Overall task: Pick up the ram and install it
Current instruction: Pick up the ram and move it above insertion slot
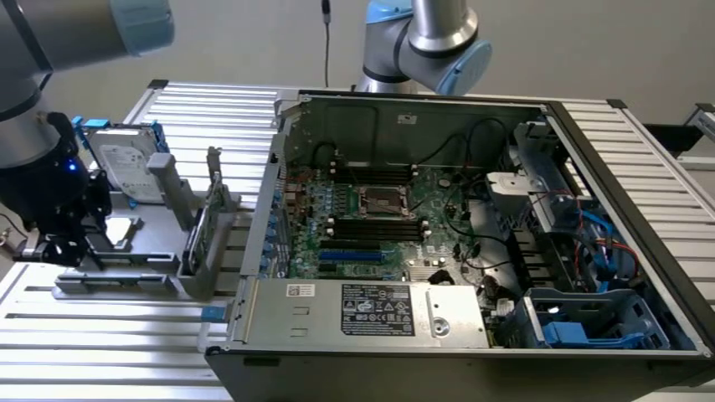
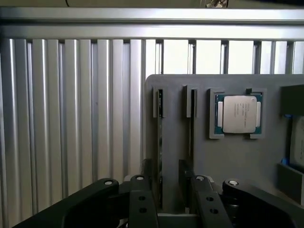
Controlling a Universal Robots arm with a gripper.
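While gripper (image 2: pixel 173 206) is unclenched, black fingers (image 2: pixel 142 209) apart, ram (image 2: pixel 160 137) sits betw them: thin dk-green stick on edge in matte grey holder (image 2: pixel 228 161) slot, long axis pointing straight ahead.

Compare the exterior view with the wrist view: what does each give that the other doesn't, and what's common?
Exterior view: the open computer case with its motherboard, and the arm reaching down at that view's left.
Wrist view: a processor chip face-up in its pocket, and the ram edge-on in a slot, by the open fingers.
Both: the gripper, the grey holder and the slatted table.
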